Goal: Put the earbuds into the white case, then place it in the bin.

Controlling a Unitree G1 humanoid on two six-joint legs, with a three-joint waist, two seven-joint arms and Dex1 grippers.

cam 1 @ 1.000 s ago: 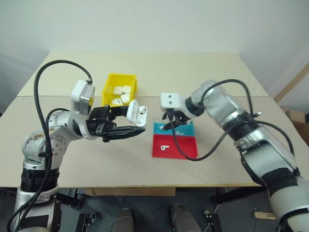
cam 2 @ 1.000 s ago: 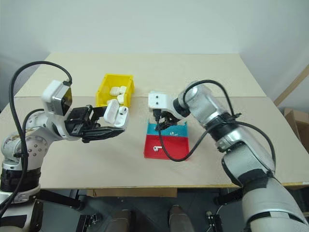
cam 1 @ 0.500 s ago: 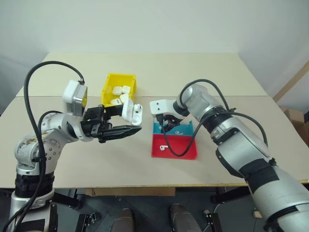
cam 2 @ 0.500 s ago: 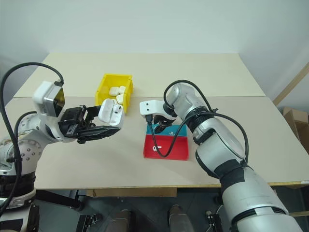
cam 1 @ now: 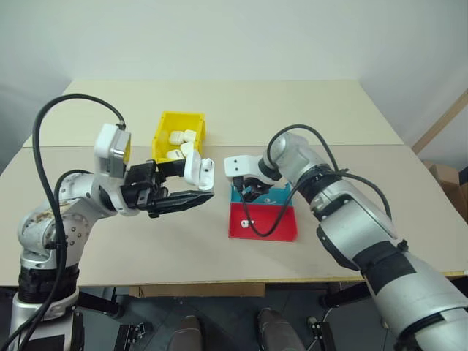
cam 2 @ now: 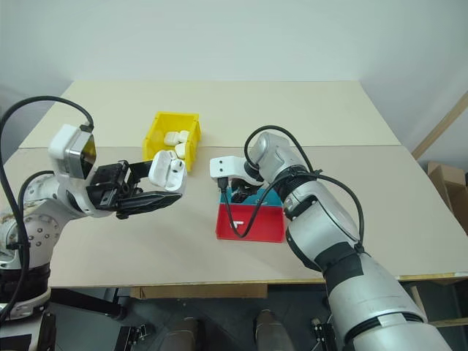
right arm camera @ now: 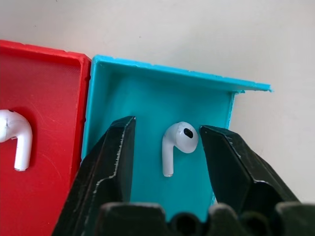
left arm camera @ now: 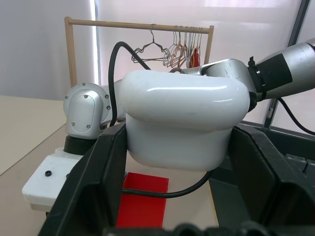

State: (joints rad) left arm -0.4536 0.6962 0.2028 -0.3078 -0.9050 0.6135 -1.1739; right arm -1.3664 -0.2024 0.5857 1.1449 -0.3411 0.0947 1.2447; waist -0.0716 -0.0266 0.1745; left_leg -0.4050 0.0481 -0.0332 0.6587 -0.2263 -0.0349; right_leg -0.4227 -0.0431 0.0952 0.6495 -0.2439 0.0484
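White case (cam 1: 198, 169), lid open, clamped aloft in left gripper (cam 1: 191, 200) presumably to receive earbuds; right gripper (right arm camera: 167, 147), jaws apart, straddling one earbud (right arm camera: 176, 143) in blue tray compartment (right arm camera: 147, 93); second earbud (right arm camera: 15, 137) in red compartment (right arm camera: 44, 78); yellow bin (cam 1: 167, 126) behind, holding other cases; tray walls crowding fingers.

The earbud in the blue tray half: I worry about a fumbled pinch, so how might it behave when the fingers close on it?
The earbud looks glossy and rounded at the head, so it may slip or squirt sideways. It seems tiny and probably light. It lies loose between the right hand fingers, apparently untouched, and a nudge could slide it toward the blue tray half's wall.
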